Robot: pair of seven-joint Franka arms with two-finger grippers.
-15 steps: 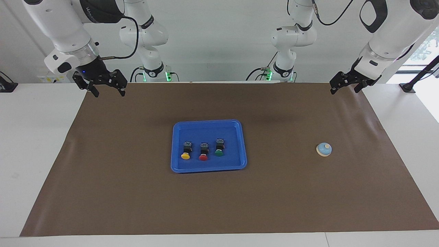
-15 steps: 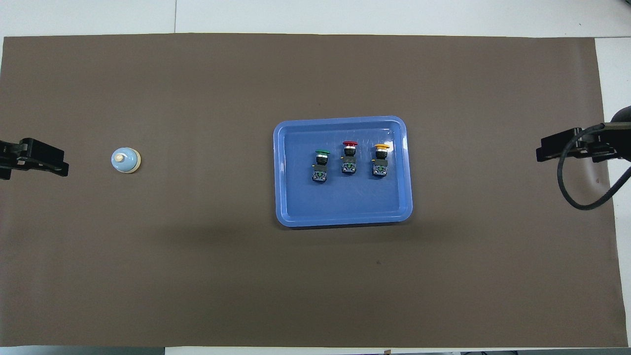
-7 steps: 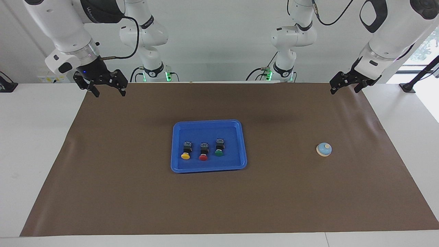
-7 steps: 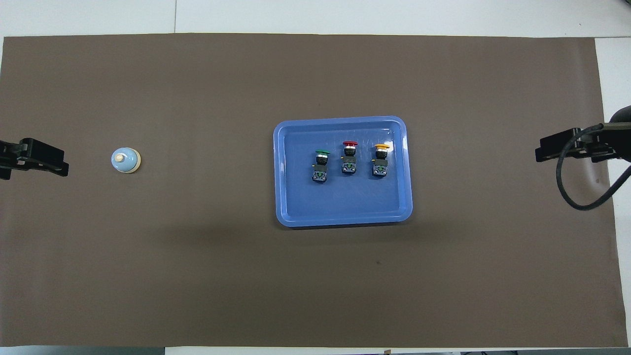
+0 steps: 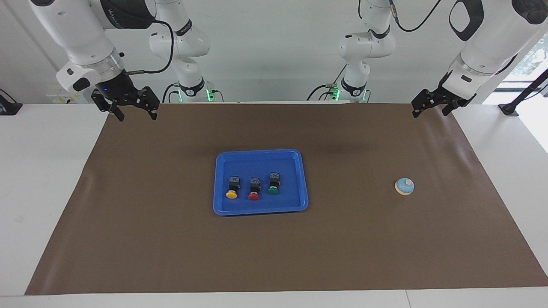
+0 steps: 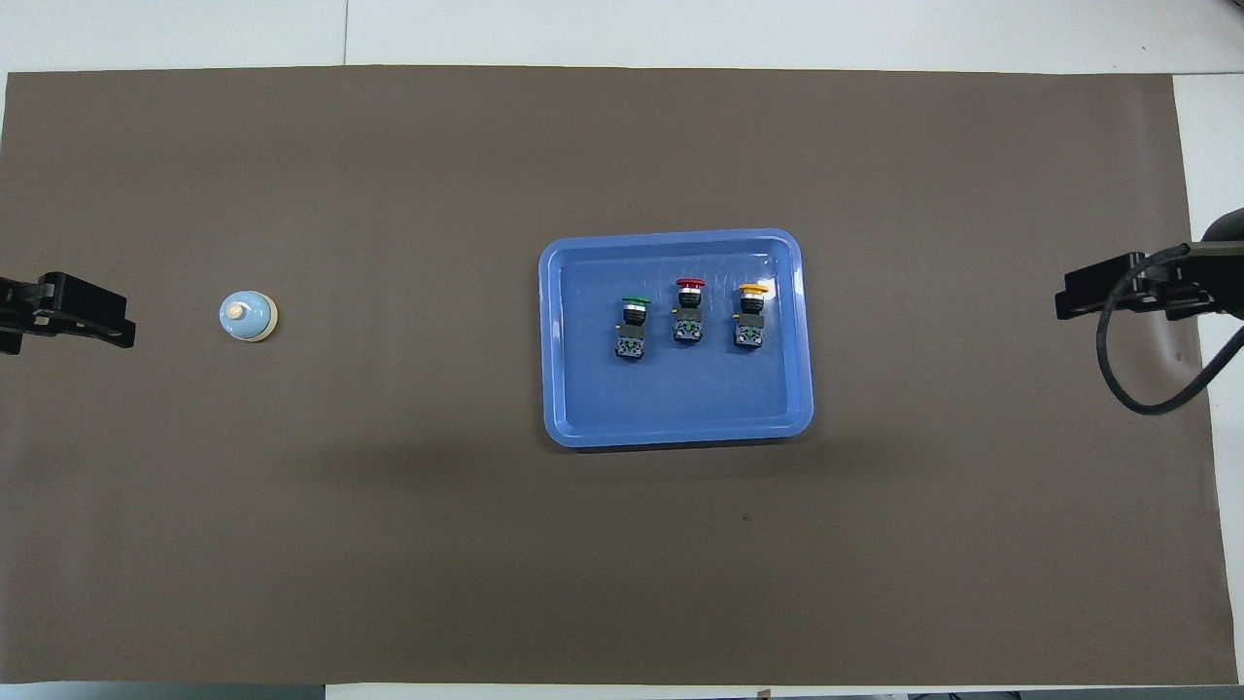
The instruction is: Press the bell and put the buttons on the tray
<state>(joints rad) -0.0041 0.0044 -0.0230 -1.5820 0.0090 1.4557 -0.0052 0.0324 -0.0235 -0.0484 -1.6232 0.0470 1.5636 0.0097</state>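
Observation:
The blue tray (image 5: 299,160) (image 6: 777,408) lies in the middle of the brown mat. In it three buttons lie in a row, caps pointing away from the robots: yellow (image 5: 232,190) (image 6: 751,311) toward the right arm's end, red (image 5: 254,191) (image 6: 689,306) in the middle, green (image 5: 274,186) (image 6: 634,321) toward the left arm's end. The light-blue bell (image 5: 404,186) (image 6: 248,316) stands alone on the mat toward the left arm's end. My right gripper (image 5: 137,114) (image 6: 1079,297) hangs open and empty over the mat's corner. My left gripper (image 5: 429,112) (image 6: 97,323) hangs open and empty over the other corner near the robots.
A brown mat (image 5: 171,239) covers most of the white table (image 5: 38,179). A black cable (image 6: 1118,379) loops down from the right arm's wrist. A black stand (image 5: 516,105) sits at the table's edge at the left arm's end.
The right arm's wrist has not moved. Tray, buttons, bell and left arm have not moved.

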